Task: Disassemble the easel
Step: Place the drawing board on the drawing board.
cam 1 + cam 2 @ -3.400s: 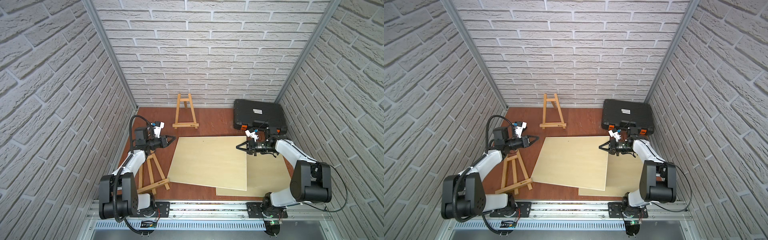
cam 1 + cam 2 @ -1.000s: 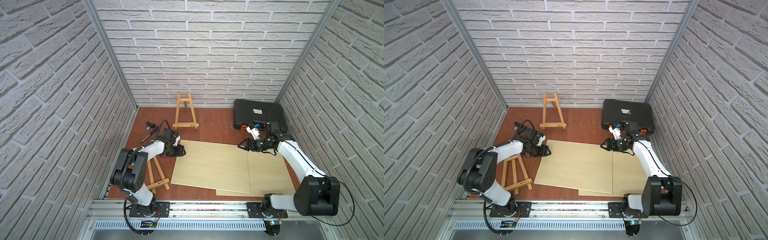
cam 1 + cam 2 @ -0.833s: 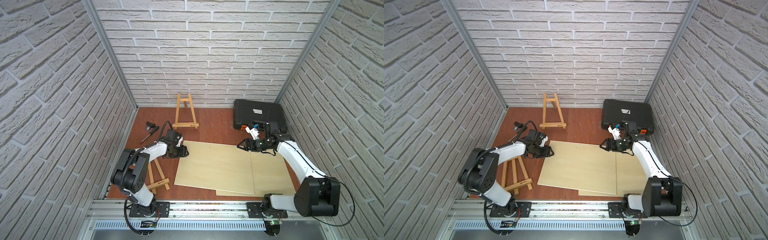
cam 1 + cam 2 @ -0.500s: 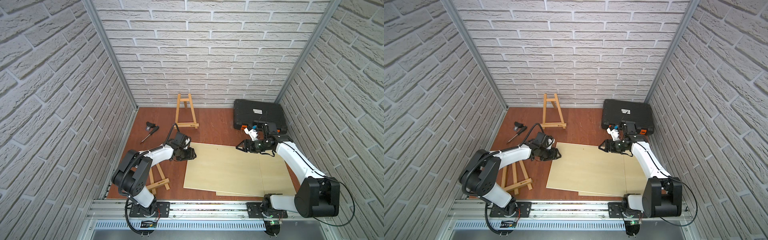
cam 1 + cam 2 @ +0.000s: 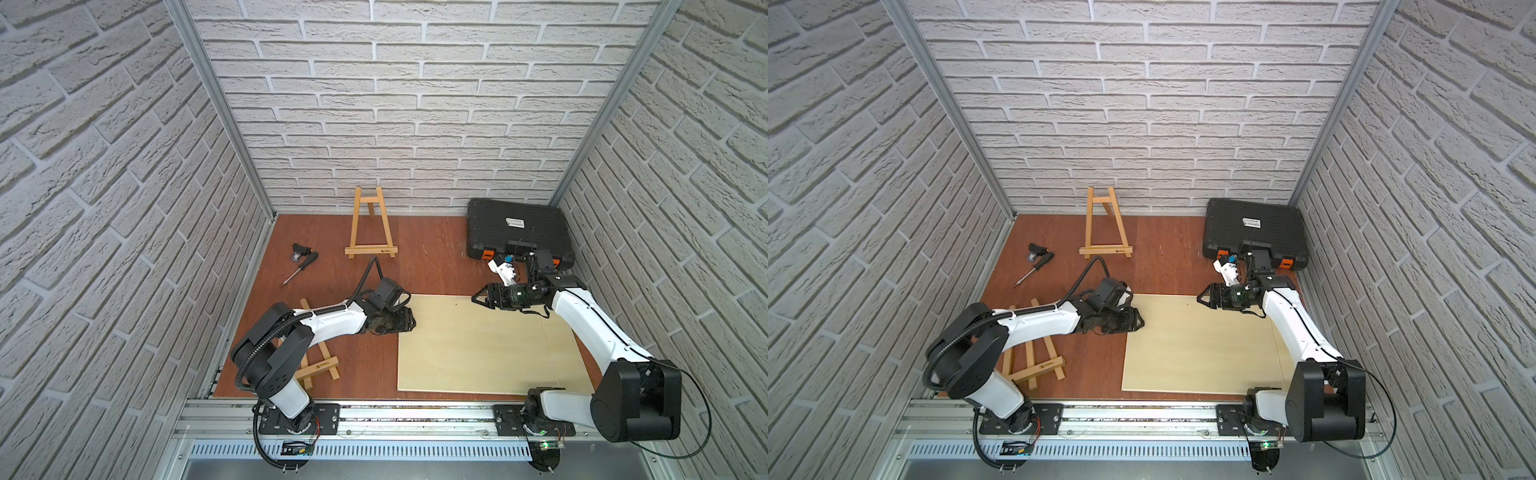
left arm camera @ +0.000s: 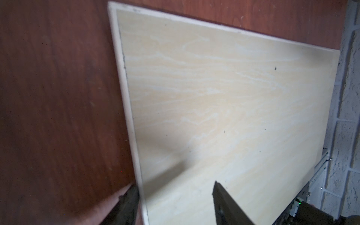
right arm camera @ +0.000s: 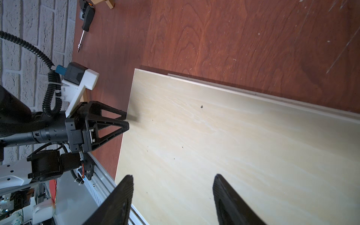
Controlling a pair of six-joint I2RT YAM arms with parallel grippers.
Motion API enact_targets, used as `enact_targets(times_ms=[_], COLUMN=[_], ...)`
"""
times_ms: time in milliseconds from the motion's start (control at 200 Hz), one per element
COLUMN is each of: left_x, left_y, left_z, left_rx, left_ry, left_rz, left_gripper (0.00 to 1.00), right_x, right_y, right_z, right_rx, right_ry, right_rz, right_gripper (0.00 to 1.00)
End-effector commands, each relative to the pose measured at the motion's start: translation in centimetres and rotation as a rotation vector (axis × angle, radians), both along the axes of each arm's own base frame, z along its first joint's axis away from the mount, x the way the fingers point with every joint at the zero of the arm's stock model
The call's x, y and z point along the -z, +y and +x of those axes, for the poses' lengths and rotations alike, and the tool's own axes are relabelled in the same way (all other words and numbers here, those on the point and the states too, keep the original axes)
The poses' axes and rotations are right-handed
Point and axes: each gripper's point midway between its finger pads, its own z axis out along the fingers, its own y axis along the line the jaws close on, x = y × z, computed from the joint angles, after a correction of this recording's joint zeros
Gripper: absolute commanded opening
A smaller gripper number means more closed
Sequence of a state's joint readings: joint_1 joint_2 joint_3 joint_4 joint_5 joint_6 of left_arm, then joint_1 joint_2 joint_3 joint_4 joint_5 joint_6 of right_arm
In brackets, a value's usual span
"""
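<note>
One wooden easel [image 5: 371, 226] [image 5: 1102, 226] stands upright at the back wall. Another easel [image 5: 320, 365] [image 5: 1034, 365] lies flat at the front left, partly under my left arm. My left gripper [image 5: 409, 324] [image 5: 1139, 322] [image 6: 175, 184] is open at the left edge of a pale plywood board [image 5: 478, 345] [image 6: 214, 97]. One finger is on the table side of that edge and the other is over the board. My right gripper [image 5: 476, 298] [image 5: 1200, 300] [image 7: 173, 175] hovers open over the board's far edge, holding nothing. Neither gripper touches an easel.
A second plywood board [image 5: 565, 357] lies under the first and shows along its right side. A black tool case [image 5: 517, 226] sits at the back right. A screwdriver [image 5: 300, 270] [image 7: 85, 19] and a small black part [image 5: 300, 250] lie at the back left.
My left gripper has slid right along the table, pushing the top board right until it nearly covers the lower one. The right gripper has barely moved.
</note>
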State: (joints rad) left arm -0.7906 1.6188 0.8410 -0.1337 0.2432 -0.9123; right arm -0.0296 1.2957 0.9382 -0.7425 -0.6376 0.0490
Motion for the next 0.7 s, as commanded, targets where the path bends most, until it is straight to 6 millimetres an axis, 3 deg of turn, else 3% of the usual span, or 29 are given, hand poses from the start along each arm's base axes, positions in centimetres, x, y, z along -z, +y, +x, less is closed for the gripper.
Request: enact_targets(times_ms=[0, 275, 535, 695], left_x=[-2.1, -2.7, -2.0, -1.7], left_y=[-3.3, -6.5, -8.0, -8.8], left_z=[1.4, 1.4, 0.3, -0.5], left_rx=[-0.009, 0.024, 0.039, 0.055], left_ry=[-0.061, -0.069, -0.047, -0.031], left_rz=[-0.089, -0.122, -0.132, -0.141], left_gripper=[0.61, 0.61, 0.61, 0.6], right_x=[-1.0, -0.8, -0.5, 0.9], right_y=[0.5, 0.5, 0.5, 0.1], right_z=[0.1, -0.1, -0.2, -0.3], right_rx=[-0.011, -0.012, -0.006, 0.018], right_ry=[-0.049, -0.049, -0.042, -0.008], right_rz=[0.02, 0.021, 0.025, -0.001], right_gripper=[0.67, 0.67, 0.67, 0.67])
